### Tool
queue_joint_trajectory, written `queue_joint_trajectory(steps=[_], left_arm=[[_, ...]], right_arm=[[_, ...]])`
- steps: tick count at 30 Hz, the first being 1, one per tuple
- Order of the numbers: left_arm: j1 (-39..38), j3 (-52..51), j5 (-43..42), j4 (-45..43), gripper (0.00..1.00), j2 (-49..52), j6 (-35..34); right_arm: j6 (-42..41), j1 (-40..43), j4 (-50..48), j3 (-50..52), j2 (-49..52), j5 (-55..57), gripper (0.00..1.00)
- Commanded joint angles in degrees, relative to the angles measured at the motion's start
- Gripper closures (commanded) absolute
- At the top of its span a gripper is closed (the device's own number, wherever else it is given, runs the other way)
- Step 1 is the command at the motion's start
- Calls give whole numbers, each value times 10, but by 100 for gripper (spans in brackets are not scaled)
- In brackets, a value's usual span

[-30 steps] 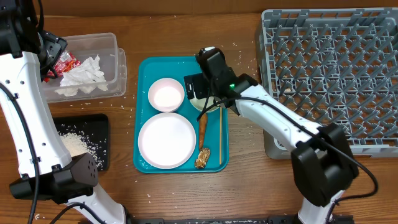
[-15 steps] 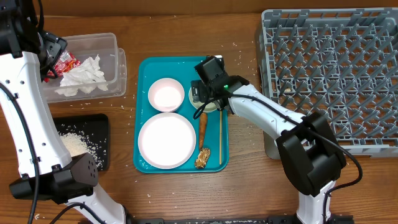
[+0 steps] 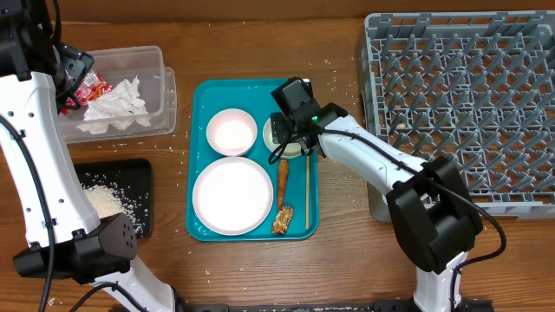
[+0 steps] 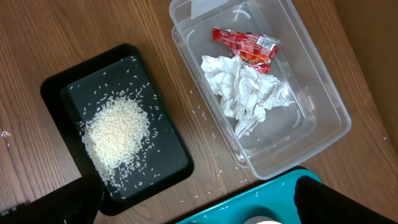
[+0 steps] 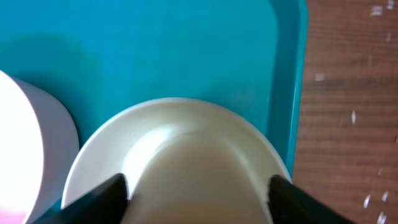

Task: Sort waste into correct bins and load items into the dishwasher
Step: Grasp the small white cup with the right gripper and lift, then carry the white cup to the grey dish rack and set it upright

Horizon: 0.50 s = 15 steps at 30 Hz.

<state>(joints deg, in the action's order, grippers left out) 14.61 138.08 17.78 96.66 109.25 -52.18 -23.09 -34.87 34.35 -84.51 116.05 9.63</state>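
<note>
Right gripper (image 3: pixel 288 137) has dropped onto cup (image 5: pixel 180 143), 2 o'clock corner of teal tray (image 3: pixel 208 95). Jaws have narrowed astride it; I can't tell if biting yet. Left gripper (image 4: pixel 199 202) idle, jaws wide, empty. My read: cup goes next to rack (image 3: pixel 460 104), 3 o'clock.

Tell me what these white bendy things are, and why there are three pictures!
They are two robot arms at a wooden table. One picture looks down from above; the other two come from cameras on each wrist. On the teal tray lie a plate, a white bowl and a brush with a brown handle. The right gripper has its fingers either side of a small bowl; whether it grips it, I cannot tell. The left gripper is open and empty; its camera sees a clear tub holding a napkin and a red wrapper, and a black tray of rice. The grey rack waits for dishes.
</note>
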Motion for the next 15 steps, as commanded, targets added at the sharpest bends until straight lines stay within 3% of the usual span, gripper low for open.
queue_joint_trajectory(steps=[1, 9, 15], left_arm=[[-4, -1, 2, 0, 0, -6, -7], [-4, -1, 2, 0, 0, -6, -7], [-4, -1, 2, 0, 0, -6, -7]], right_arm=[[-14, 1, 17, -36, -7, -7, 32], [-14, 7, 87, -101, -13, -7, 34], [-9, 72, 141, -184, -40, 33, 35]])
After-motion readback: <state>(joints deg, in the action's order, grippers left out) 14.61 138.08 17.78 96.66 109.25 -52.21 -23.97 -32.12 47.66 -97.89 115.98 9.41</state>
